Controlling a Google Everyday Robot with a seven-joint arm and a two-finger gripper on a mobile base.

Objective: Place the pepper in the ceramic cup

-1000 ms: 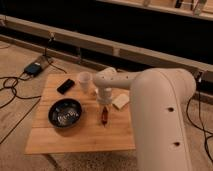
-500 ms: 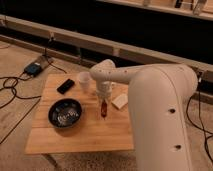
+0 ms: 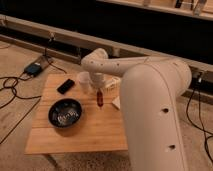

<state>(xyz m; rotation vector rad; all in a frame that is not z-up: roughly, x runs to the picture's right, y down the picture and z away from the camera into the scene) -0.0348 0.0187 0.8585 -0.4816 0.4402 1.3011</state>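
The pepper [image 3: 99,98], small, dark red and glossy, hangs upright under my gripper [image 3: 98,89], which is shut on its upper end and holds it above the wooden table [image 3: 100,132]. The ceramic cup [image 3: 83,79], small and whitish, stands on the table just left of the gripper, close to it. The big white arm reaches in from the right and hides the table's right side.
A wide dark bowl [image 3: 65,112] sits at the front left. A flat black object [image 3: 65,86] lies left of the cup. A pale cream block [image 3: 112,84] lies to the right of the gripper. Cables and a power box [image 3: 34,68] lie on the floor at left.
The gripper has risen and moved left toward the cup with the pepper in it; the pepper is now off the table.
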